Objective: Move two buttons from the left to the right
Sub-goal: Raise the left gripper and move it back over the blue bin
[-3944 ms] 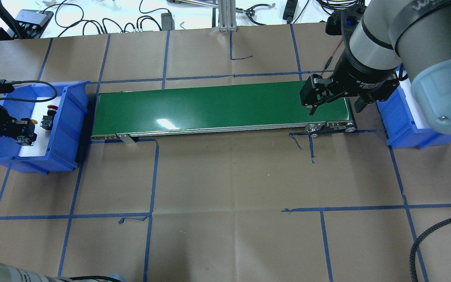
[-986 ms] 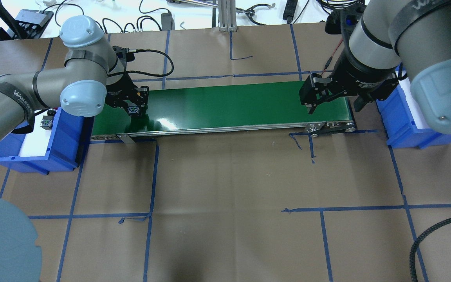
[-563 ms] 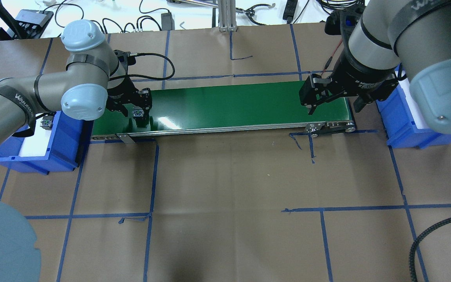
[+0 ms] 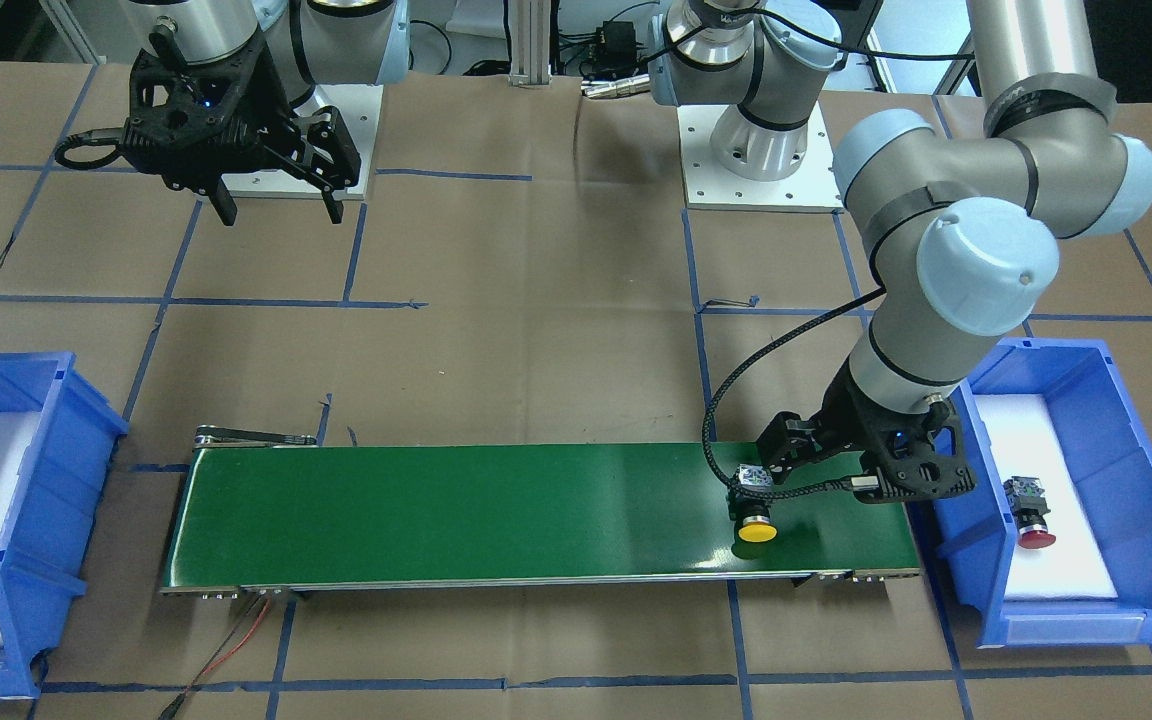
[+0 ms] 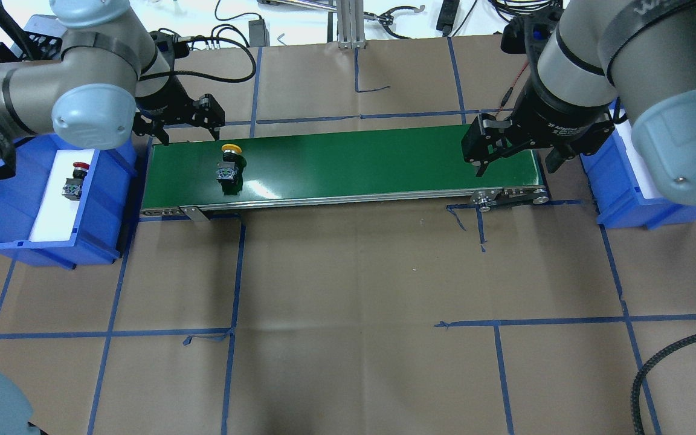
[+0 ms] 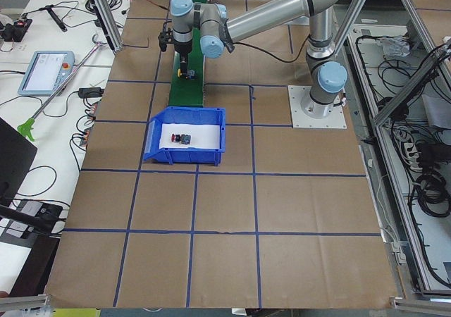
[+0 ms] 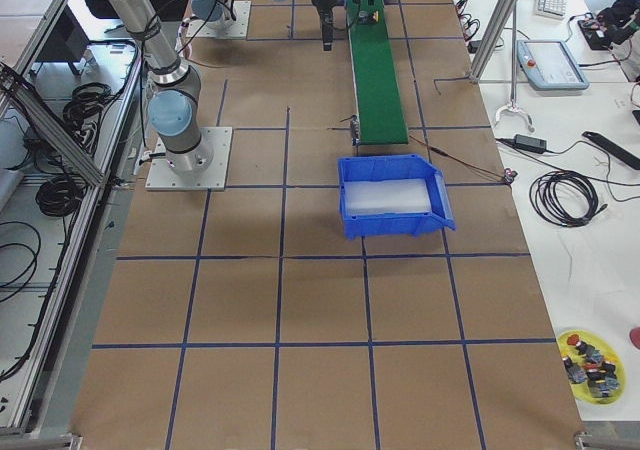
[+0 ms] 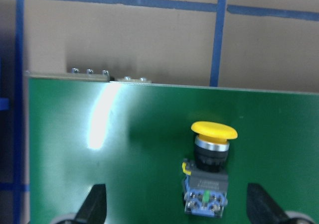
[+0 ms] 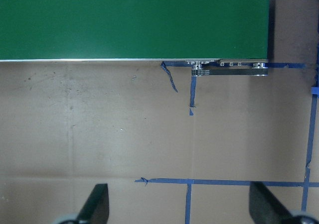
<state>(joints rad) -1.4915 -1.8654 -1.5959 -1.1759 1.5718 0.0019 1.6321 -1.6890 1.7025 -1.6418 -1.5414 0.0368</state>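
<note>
The yellow button [image 5: 229, 163] lies on its side on the left end of the green conveyor belt [image 5: 354, 160], free of any gripper. It also shows in the front-facing view [image 4: 754, 512] and the left wrist view [image 8: 210, 167]. My left gripper [image 5: 190, 128] is open and empty, raised above the belt's far left edge; its fingertips [image 8: 94, 206] stand wide apart on either side of the button. The red button [image 5: 76, 179] lies in the left blue bin [image 5: 103, 199]. My right gripper [image 5: 516, 162] is open and empty above the table in front of the belt's right end.
A second blue bin [image 5: 614, 193] with a white liner stands just past the belt's right end, partly under my right arm. Brown paper with blue tape lines covers the table [image 5: 354, 290]. Cables and gear lie along the far edge.
My left gripper has opened and let go of the yellow button, which now lies on the belt. The gripper has lifted and drawn back toward the belt's far edge. The right arm has not moved.
</note>
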